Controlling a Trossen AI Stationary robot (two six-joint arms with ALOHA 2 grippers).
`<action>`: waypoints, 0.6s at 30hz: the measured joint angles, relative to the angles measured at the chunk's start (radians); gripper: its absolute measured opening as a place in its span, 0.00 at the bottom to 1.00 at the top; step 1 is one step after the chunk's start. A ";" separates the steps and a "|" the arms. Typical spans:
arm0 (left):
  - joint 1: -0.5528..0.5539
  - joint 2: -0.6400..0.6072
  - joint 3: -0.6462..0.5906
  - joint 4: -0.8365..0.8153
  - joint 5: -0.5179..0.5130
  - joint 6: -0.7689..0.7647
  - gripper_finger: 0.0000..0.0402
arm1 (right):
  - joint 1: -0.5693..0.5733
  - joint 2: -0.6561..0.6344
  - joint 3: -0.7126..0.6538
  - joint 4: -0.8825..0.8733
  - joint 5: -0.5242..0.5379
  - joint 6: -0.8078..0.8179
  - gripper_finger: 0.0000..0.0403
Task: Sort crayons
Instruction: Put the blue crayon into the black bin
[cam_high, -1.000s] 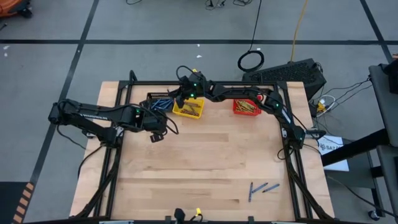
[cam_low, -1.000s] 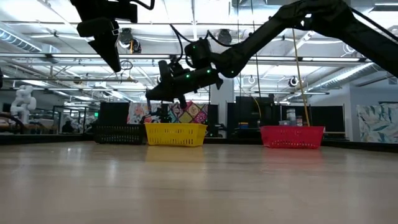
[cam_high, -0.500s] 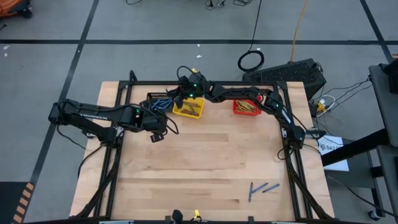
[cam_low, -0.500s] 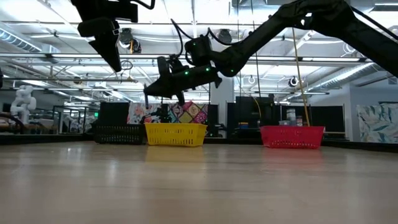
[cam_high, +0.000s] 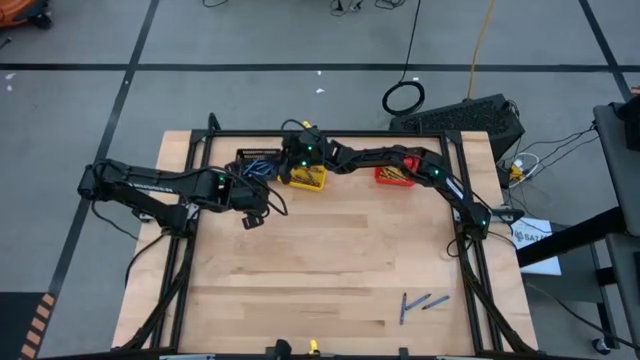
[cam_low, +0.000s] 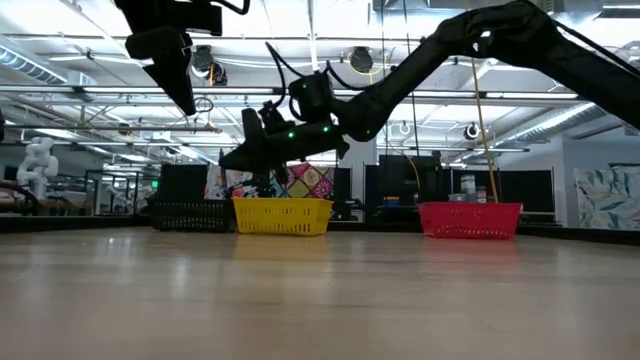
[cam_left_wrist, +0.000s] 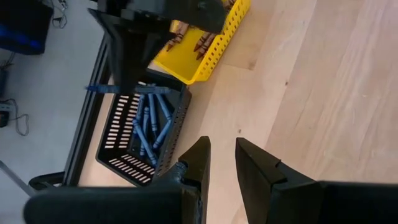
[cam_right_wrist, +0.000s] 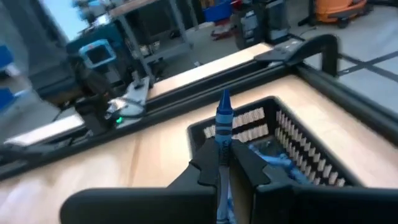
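Observation:
My right gripper (cam_high: 284, 160) reaches along the table's far edge and is shut on a blue crayon (cam_right_wrist: 223, 118), held over the black basket (cam_right_wrist: 292, 146). That basket holds several blue crayons (cam_left_wrist: 149, 124). To its right stand a yellow basket (cam_high: 305, 178) with tan crayons and a red basket (cam_high: 394, 173) with olive-yellow ones. Three blue crayons (cam_high: 420, 303) lie on the table at the near right. My left gripper (cam_left_wrist: 222, 163) hangs open above the table near the black basket, with nothing between its fingers. My right gripper pinches the blue crayon's shaft (cam_right_wrist: 221, 146) between its two fingers (cam_right_wrist: 202, 168). The crayon's pointed tip (cam_right_wrist: 224, 97) sticks out past them. The fingers come nearly level from the table's right. The crayon (cam_left_wrist: 118, 89) is lifted clear, above the black basket's rim.
The three baskets stand in a row at the table's far edge, inside the black frame rail (cam_high: 330, 134). Bare wooden tabletop (cam_high: 320, 260) stretches toward the near edge. A dark box (cam_high: 470, 120) and cables lie on the floor beyond the far right corner.
My right gripper has gone slightly down, still above the black basket. It has stayed shut on the blue crayon.

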 joint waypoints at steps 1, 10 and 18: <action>0.000 0.000 0.000 0.000 0.004 0.000 0.18 | -0.001 0.002 0.002 0.001 0.016 0.010 0.00; 0.000 0.000 0.000 0.000 0.008 0.002 0.18 | -0.008 0.004 0.012 -0.025 0.013 0.023 0.00; 0.001 0.000 0.000 0.000 0.008 0.002 0.18 | -0.009 0.003 0.012 -0.064 0.014 0.006 0.01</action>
